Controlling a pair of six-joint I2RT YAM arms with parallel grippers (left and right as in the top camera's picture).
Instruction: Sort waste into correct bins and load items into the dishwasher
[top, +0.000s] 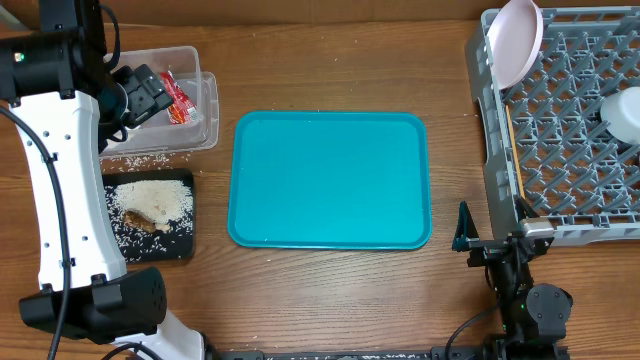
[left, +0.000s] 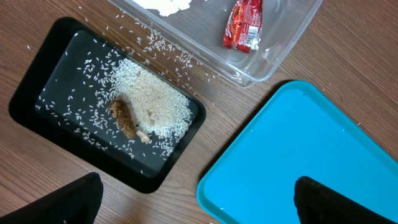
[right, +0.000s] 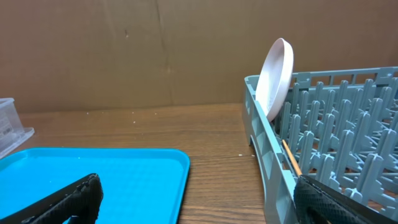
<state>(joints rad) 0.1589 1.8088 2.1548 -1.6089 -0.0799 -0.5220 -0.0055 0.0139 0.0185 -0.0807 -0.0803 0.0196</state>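
The clear tub (top: 205, 110) holds a red wrapper (top: 177, 98) and white tissue (left: 163, 5); the wrapper also shows in the left wrist view (left: 244, 25). The black tray (top: 183, 243) holds a pile of rice (top: 155, 198) and a brown food piece (top: 143, 221), with grains scattered on the table around it. The grey dish rack (top: 500, 170) holds an upright white plate (top: 516, 38), a white dish (top: 625, 112) at the right edge and chopsticks (right: 290, 158). My left gripper (left: 196, 202) is open and empty above the tub. My right gripper (right: 199, 199) is open and empty near the rack's front corner.
A teal serving tray (top: 330, 178) lies empty in the middle of the table, between the bins and the rack. A brown cardboard wall (right: 124, 50) stands behind the table. Loose rice (top: 140, 158) lies between the tub and the black tray.
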